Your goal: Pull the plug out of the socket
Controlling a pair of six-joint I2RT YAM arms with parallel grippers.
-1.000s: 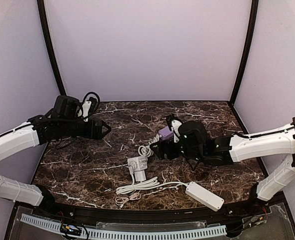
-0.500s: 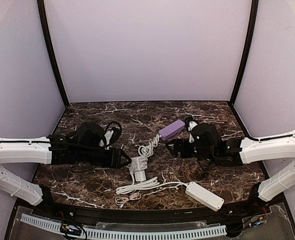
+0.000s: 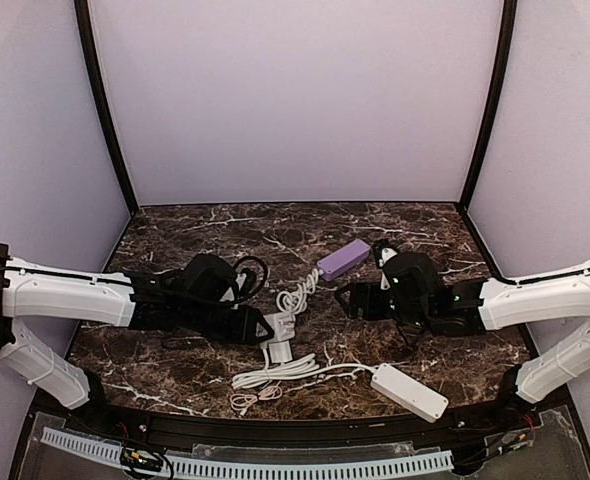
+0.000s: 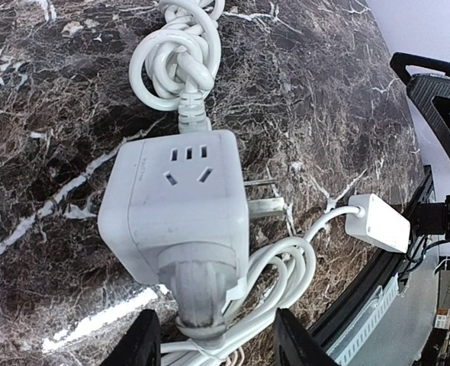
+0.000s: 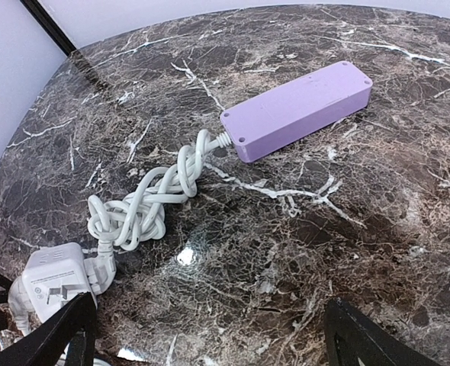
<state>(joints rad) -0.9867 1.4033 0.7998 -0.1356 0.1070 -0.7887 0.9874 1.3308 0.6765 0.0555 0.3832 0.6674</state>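
The socket (image 4: 179, 202) is a white cube lying on the marble table, seen in the top view (image 3: 281, 324) and at the left edge of the right wrist view (image 5: 53, 280). The plug (image 4: 202, 293) sits in its near face, its thick white cord looping off to the white power strip (image 4: 377, 221). In the top view the plug (image 3: 280, 350) lies just below the cube. My left gripper (image 4: 219, 341) is open, its fingers on either side of the plug without touching it. My right gripper (image 3: 347, 300) is open and empty, to the right of the cube.
A second plug (image 4: 193, 114) in the cube's far face leads through a knotted white cord (image 5: 145, 202) to a purple power strip (image 5: 297, 110). The white power strip (image 3: 408, 392) lies at the front right. A thin cable (image 3: 255, 398) lies by the front edge.
My left arm has swung down and right, bringing its gripper up to the cube. My right arm has drawn back to the right, away from the cube.
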